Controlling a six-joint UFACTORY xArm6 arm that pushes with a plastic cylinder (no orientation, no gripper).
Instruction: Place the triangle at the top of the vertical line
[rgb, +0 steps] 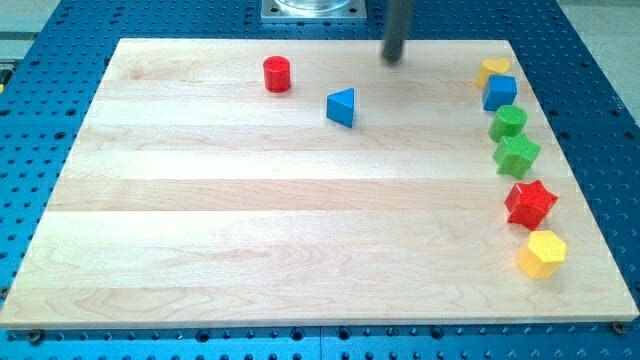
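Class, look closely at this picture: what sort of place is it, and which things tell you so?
Probably a robotics lab bench: a wooden board lies on a blue perforated table, coloured blocks such as the blue triangle lie on it, and my tip hangs above.

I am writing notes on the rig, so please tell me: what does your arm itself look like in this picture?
Only the lower part of my arm shows: a straight, smooth, dark grey rod, round in section, entering from the view's top edge. My tip is the rod's plain blunt end, slightly blurred. I see no cables, markings or labels on it. Behind it, at the view's top, is a pale metal plate.
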